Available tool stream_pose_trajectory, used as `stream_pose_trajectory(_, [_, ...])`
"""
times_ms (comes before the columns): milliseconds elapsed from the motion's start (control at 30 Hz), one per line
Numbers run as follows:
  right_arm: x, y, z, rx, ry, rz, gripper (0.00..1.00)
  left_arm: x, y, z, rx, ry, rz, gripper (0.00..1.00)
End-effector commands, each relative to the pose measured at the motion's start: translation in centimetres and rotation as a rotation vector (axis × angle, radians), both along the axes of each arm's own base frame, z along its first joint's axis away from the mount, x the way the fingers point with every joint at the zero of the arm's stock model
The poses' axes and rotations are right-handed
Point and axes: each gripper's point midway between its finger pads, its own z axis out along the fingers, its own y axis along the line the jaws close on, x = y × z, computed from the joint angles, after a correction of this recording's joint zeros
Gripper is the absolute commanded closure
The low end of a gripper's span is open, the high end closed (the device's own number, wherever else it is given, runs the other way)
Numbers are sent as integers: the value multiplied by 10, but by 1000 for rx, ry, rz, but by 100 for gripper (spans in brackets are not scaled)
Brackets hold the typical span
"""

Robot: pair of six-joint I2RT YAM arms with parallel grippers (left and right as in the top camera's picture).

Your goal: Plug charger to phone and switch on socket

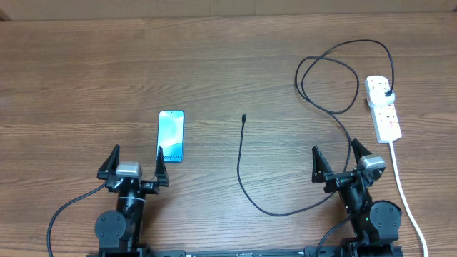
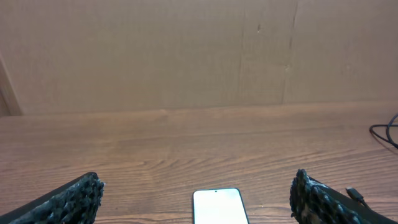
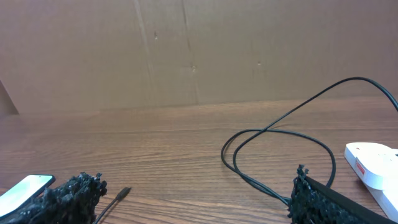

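Note:
The phone (image 1: 171, 135) lies flat on the wooden table left of centre, screen lit; its top edge shows in the left wrist view (image 2: 217, 205) and in the right wrist view (image 3: 25, 188). The charger's thin black cable (image 1: 243, 171) curves across the table; its small plug tip (image 1: 243, 118) lies free at centre and also shows in the right wrist view (image 3: 123, 193). Its black plug (image 1: 387, 93) sits in the socket (image 1: 383, 108) at the far right, out of frame in the right wrist view (image 3: 373, 168). My left gripper (image 1: 136, 160) is open and empty just before the phone. My right gripper (image 1: 335, 158) is open and empty.
The socket's thick white cord (image 1: 401, 185) runs down the right side to the front edge, past my right arm. The cable makes a large loop (image 1: 335, 78) at the back right. A brown cardboard wall (image 2: 199, 56) stands behind the table.

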Motion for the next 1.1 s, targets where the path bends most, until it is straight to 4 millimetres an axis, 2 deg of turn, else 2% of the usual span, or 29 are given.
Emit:
stream_pose_trajectory(0, [0,1,-2,0,-5,6,0,-1,1,3,-29,-13,1,0])
stream_pose_trajectory(233, [0,1,-2,0,-5,6,0,-1,-1,8,-55,-22,-8,0])
stream_pose_trajectory(733, [0,1,-2,0,-5,6,0,-8,-1,42,-54,-47,-9,0])
stream_pose_trajectory(900, [0,1,-2,0,-5,6,0,0,-1,49,-51,33,-7,0])
stream_pose_trajectory(1067, [0,1,-2,0,-5,6,0,18,-10,71,-30,131,-60,0])
